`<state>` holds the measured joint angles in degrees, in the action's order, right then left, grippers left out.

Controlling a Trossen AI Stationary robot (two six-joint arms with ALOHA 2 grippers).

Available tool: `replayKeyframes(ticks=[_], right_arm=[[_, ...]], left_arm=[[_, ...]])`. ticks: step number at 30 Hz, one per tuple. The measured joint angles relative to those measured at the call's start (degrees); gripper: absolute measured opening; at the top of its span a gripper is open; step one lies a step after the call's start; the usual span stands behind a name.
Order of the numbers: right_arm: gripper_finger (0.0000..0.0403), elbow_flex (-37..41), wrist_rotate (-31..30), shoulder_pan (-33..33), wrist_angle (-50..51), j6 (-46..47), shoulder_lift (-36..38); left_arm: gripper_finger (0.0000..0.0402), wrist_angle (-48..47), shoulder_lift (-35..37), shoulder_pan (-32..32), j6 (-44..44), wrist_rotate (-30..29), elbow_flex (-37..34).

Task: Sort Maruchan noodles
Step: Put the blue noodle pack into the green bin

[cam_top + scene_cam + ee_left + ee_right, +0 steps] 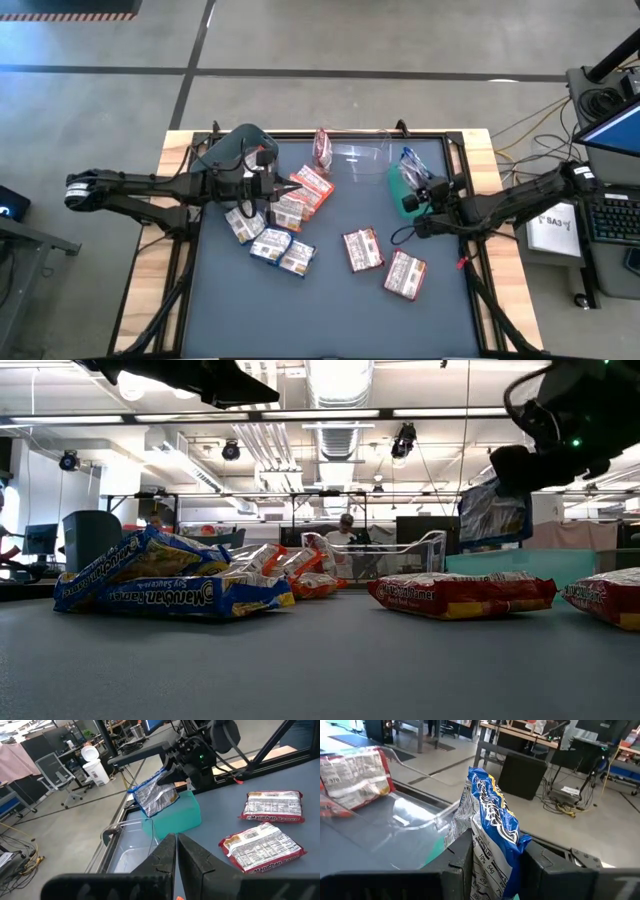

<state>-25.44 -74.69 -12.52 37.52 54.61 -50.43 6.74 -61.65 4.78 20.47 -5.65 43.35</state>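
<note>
My right gripper (495,870) is shut on a blue-and-white Maruchan packet (408,165) and holds it over the green bin (176,817) at the table's far right. My left gripper (176,854) is shut, holds nothing and hovers above a pile of blue and orange packets (272,218) at the table's left centre. Two maroon packets (362,250) (405,275) lie flat on the mat nearer the front. Another maroon packet (352,775) leans against the clear bin (360,155). My right gripper pinches one end of the blue-and-white packet (487,862) between its two fingers, coming about level from the table's right side. The packet stands on edge in the hold. It is lifted clear, and its free end (495,510) hangs over the green bin.
A grey bin (235,150) stands at the far left and the clear bin at the far centre beside the green one. Bare mat (330,310) stretches along the near edge. Cables and a desk with a keyboard (610,215) lie off the table's right.
</note>
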Motion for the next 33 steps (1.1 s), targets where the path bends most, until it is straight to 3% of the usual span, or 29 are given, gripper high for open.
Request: replayKeyframes(ticks=[17,33], right_arm=[[0.0093,5.6,2.2,0.0,-3.6,7.4,-5.5],[0.0108,6.0,4.8,0.1,-4.0,11.3,-11.2]], left_arm=[[0.0,0.3,0.0,0.0,0.0,0.0,0.0],[0.0,0.6,0.0,0.0,0.0,0.0,0.0]])
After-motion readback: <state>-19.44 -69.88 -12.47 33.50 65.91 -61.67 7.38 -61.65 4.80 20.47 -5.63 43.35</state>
